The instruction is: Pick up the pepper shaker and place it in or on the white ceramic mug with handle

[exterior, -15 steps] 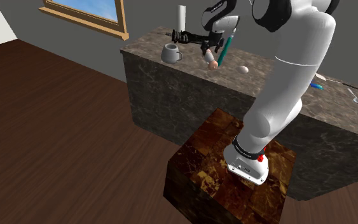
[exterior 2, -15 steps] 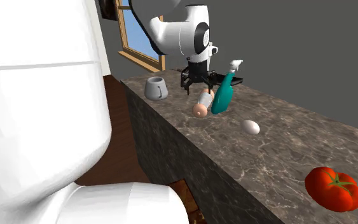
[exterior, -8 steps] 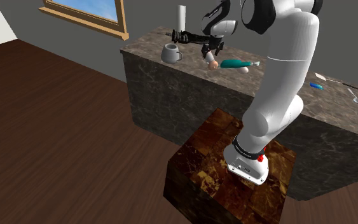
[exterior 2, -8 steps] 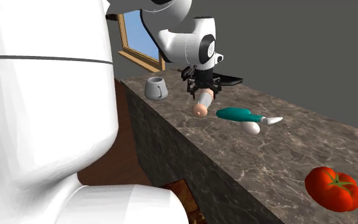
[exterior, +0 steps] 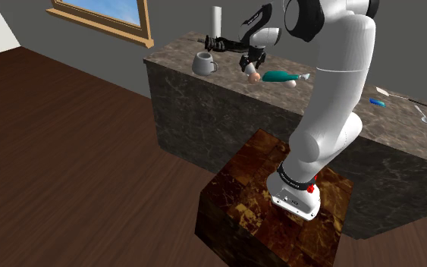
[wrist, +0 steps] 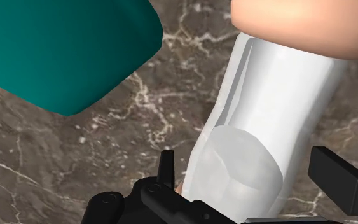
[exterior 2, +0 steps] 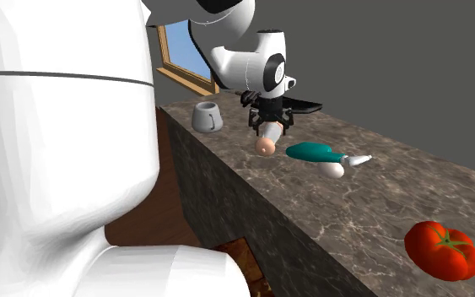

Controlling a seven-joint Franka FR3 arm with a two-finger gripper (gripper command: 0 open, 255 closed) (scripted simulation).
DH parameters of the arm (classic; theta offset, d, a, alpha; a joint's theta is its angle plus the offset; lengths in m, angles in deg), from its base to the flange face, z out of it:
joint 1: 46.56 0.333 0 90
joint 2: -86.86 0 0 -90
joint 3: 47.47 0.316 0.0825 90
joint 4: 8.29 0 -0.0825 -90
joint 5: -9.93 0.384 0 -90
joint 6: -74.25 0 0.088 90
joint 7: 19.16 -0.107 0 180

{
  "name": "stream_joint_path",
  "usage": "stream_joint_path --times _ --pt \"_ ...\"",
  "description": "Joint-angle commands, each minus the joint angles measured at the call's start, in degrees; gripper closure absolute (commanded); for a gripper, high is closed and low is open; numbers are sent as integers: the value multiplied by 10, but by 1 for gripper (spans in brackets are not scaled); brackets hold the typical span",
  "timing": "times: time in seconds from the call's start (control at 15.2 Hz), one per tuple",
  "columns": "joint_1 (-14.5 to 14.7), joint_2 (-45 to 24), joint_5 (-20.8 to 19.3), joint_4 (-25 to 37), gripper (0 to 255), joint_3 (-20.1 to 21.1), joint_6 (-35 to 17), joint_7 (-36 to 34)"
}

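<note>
White arm low over pepper shaker

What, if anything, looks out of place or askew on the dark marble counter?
The teal spray bottle lies on its side beside a white egg instead of standing. The white pepper shaker with a peach-coloured end leans tilted under the black gripper.

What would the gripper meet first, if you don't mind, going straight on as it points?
The pepper shaker, just ahead between the open fingers of the gripper, with the counter beneath it.
</note>
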Motion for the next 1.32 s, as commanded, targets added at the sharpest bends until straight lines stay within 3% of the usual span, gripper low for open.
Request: stream_joint_path --times 0.0,0.07,0.13,0.73,1.25 --pt "0 0 0 0 0 0 0 0" --pt "0 0 0 0 0 0 0 0" --pt "0 0 0 0 255 0 0 0" --pt "0 0 0 0 255 0 0 0" --pt "8 33 -19 20 255 -10 50 -11"
